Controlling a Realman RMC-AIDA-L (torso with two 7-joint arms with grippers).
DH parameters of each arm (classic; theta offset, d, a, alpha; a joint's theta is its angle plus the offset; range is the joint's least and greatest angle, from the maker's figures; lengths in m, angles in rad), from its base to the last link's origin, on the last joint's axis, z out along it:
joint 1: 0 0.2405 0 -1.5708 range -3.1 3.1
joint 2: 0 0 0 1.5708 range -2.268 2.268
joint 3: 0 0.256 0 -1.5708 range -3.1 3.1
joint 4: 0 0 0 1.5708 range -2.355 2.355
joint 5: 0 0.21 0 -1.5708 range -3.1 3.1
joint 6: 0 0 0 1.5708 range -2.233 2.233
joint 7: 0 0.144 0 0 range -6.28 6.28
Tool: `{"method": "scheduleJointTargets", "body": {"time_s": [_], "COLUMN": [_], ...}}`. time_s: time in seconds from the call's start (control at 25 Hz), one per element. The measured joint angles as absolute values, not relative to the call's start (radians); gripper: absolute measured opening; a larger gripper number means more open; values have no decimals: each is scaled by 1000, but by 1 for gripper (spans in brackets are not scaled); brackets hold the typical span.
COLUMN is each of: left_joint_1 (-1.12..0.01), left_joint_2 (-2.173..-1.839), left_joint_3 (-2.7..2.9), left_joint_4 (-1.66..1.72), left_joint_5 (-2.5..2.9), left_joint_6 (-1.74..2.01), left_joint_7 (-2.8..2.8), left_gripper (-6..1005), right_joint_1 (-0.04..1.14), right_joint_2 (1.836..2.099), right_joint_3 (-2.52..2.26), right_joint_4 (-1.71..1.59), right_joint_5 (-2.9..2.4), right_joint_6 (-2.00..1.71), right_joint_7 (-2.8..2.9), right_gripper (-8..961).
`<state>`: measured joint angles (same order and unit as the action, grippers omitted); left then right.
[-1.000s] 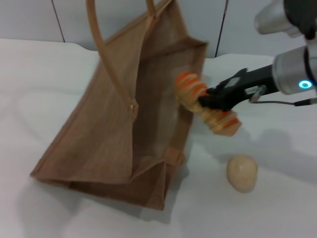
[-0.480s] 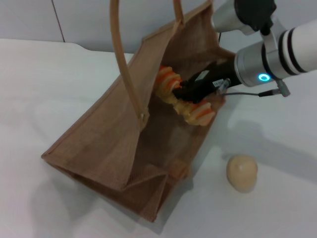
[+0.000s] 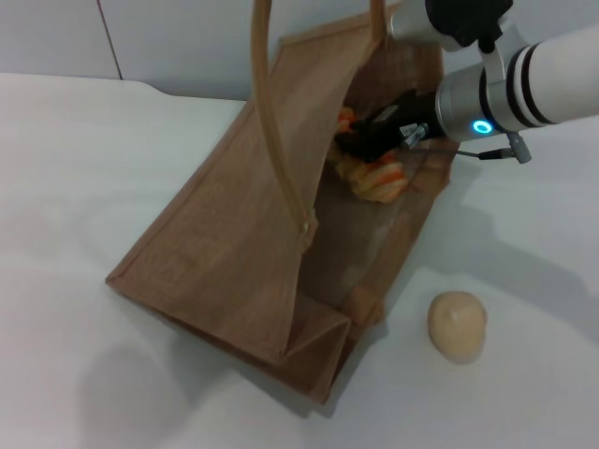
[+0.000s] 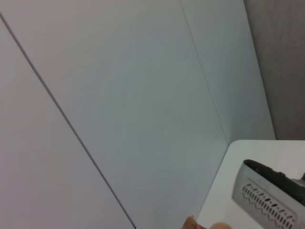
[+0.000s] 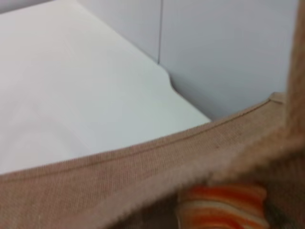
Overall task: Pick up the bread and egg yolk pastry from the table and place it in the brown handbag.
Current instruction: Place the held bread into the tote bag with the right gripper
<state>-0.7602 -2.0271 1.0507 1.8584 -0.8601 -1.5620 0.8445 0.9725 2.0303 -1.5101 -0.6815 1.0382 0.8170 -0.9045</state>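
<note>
The brown handbag (image 3: pixel 234 243) stands tilted on the white table with its mouth open and one strap handle (image 3: pixel 276 140) rising out of the top of the head view. My right gripper (image 3: pixel 354 145) reaches into the mouth from the right and is shut on the bread (image 3: pixel 382 180), an orange and cream striped loaf held just inside the bag. In the right wrist view the bread (image 5: pixel 224 207) shows below the bag's woven rim (image 5: pixel 143 160). The egg yolk pastry (image 3: pixel 457 325) lies on the table to the right of the bag's base. My left gripper (image 4: pixel 267 193) is out of the head view, raised high near the wall.
The white table (image 3: pixel 84 168) stretches left of the bag and in front of it. Grey wall panels (image 3: pixel 159 37) stand close behind. My right forearm (image 3: pixel 533 89) hangs over the table's far right.
My right gripper has carried the bread leftward and deeper into the bag's mouth. The bag has tilted further over and shifted right. The egg yolk pastry has stayed put.
</note>
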Motion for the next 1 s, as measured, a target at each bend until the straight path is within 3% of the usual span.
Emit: {"method": "scheduleJointTargets", "body": {"time_s": [0.48, 1.0], "left_joint_1": [-758, -731], "left_joint_2": [-2028, -2027], "left_joint_3": [1067, 1062], "left_joint_4": [1854, 1852], "left_joint_5": [-855, -826], "left_joint_6": [-1559, -1544], "left_joint_7": [844, 844], "left_gripper": [114, 115], "right_joint_1": [1041, 1040], "right_joint_2": [2035, 2032], "right_joint_3": [-1515, -1515], "right_joint_4": [-584, -573], "right_joint_5": [1092, 1092], "right_joint_6": [773, 798], "right_joint_7": [-933, -916], "right_gripper": [187, 661]}}
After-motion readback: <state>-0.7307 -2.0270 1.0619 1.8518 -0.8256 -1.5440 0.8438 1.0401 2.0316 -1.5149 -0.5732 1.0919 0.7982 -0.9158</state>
